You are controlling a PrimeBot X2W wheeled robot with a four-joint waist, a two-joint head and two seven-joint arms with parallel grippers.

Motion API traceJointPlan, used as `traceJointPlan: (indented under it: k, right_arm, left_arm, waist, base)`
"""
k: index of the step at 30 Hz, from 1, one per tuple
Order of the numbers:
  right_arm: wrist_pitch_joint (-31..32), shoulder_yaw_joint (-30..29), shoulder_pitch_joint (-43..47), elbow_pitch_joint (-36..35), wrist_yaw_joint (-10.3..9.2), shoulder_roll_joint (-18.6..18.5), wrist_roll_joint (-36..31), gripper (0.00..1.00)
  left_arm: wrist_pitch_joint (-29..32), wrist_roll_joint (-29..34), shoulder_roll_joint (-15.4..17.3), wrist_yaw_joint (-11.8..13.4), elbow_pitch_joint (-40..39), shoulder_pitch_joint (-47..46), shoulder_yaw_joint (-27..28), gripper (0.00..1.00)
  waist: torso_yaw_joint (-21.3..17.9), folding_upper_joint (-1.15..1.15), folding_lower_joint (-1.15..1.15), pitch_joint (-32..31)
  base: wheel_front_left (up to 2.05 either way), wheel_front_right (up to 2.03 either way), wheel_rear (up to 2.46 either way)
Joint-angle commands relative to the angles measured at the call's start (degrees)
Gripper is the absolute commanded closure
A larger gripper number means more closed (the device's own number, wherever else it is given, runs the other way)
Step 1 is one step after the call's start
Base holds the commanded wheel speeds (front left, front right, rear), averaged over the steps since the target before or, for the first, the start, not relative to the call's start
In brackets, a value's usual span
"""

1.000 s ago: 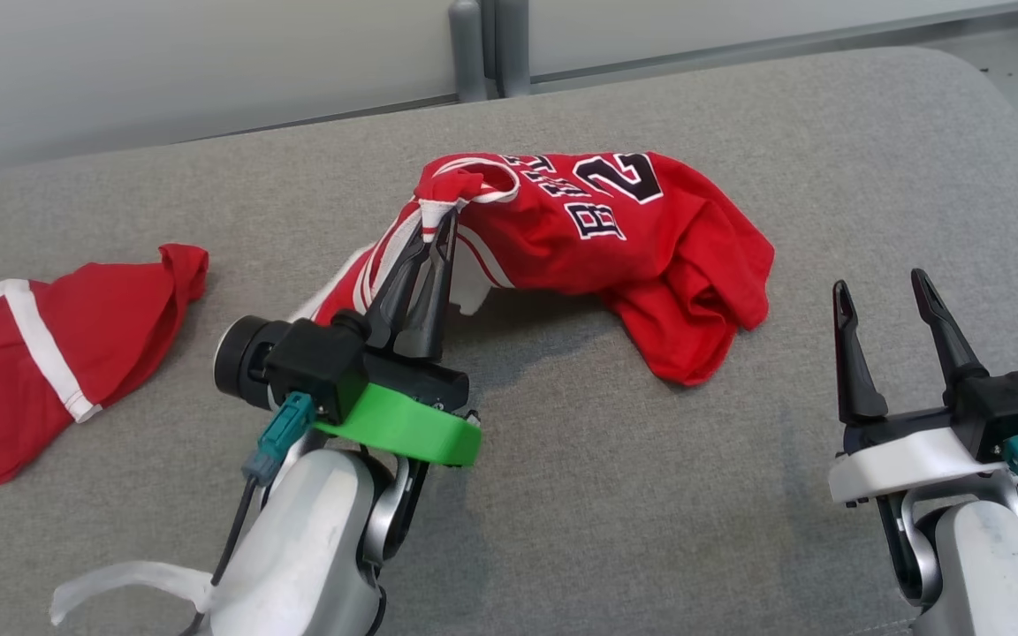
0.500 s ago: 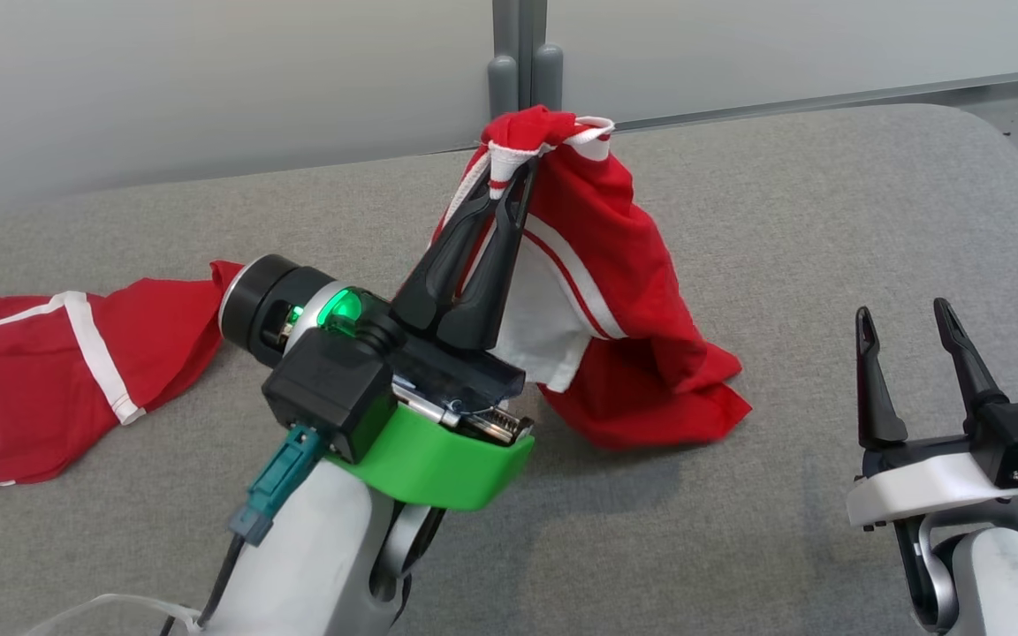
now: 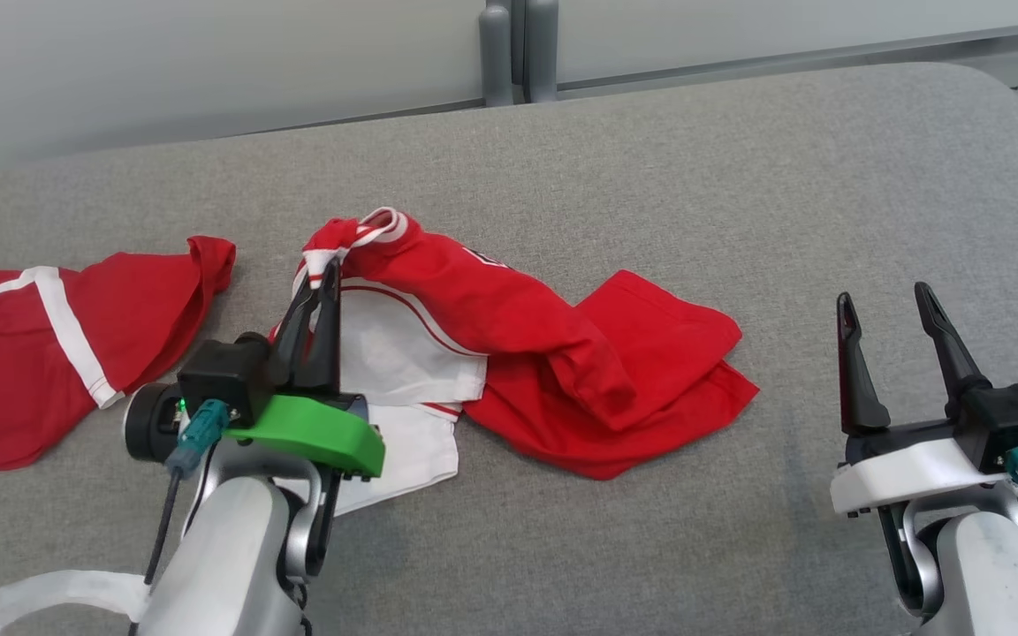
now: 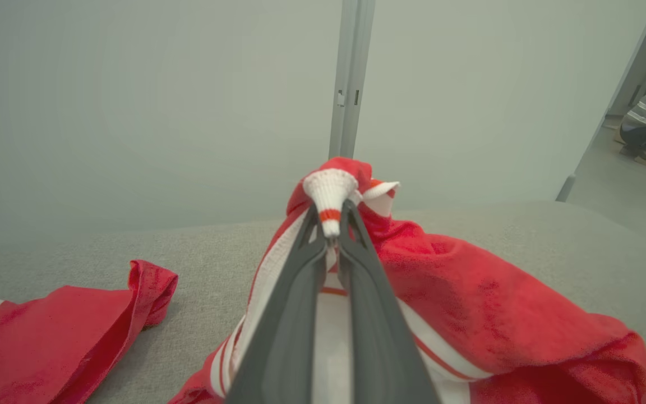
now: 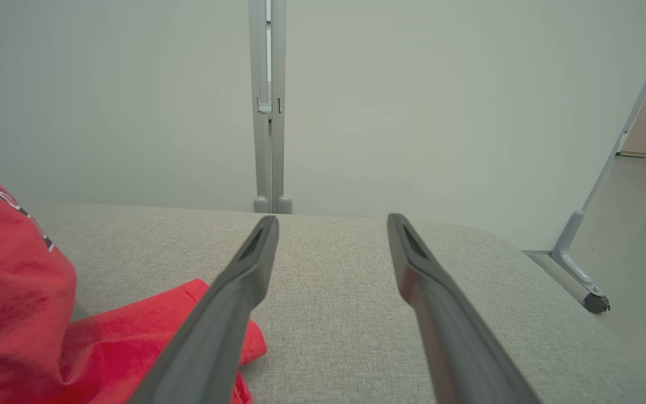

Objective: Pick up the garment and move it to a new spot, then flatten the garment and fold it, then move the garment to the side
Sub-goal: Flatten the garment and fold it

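Left gripper [image 3: 329, 265] pinches raised trim, perhaps collar, of garment [image 3: 544, 344] draped rightward.

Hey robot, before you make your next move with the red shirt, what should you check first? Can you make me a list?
1. Left tool shut on the jersey at its white trim: ok.
2. Right tool open with nothing in it: ok.
3. Jersey lying flat: not ok, it is bunched up and folded over itself.
4. Jersey apart from the other red garment: ok, the grey surface shows between them.
5. Bare surface on the jersey's right side for spreading it out: ok.
6. How many layers of cloth the left tool pinches: cannot tell.
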Motion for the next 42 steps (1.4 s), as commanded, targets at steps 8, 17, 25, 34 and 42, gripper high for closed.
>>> traceJointPlan:
  k: [8,17,25,34,42]
  right_arm:
    - [-0.17,1.02,-2.65,0.95,-0.07,-0.06,-0.38,0.00]
    - [-0.17,-1.90,-3.55,1.82,-0.07,-0.09,-0.77,0.00]
    - [-0.17,-3.47,-2.23,3.09,-0.06,-0.30,-1.03,0.00]
    - [-0.05,-1.51,-2.07,10.17,-0.07,-0.87,0.67,0.00]
    - [2.26,1.76,-5.71,17.37,-0.06,-2.48,3.52,0.00]
  left_arm:
    - [-3.06,-3.16,1.38,1.81,16.04,-4.65,6.53,1.00]
    - [-3.96,-2.99,0.91,1.31,18.75,-7.73,12.40,0.25]
    - [-3.89,-0.90,-1.21,-1.82,10.05,-1.07,16.03,0.00]
    - [-3.89,0.07,-3.39,-3.77,1.98,9.04,14.75,0.00]
    - [-3.88,-1.03,-3.76,-2.83,-1.81,12.71,10.84,0.00]
  waist:
    - [-1.16,0.34,0.00,4.20]
    - [-1.52,0.34,0.00,5.99]
    - [-0.76,0.34,0.00,5.08]
    - [2.45,0.34,0.00,3.11]
    - [6.14,0.34,0.00,2.20]
  base:
    - [0.00,0.00,0.00]
    - [0.00,0.00,0.00]
    - [0.00,0.00,0.00]
    - [0.00,0.00,0.00]
    - [0.00,0.00,0.00]
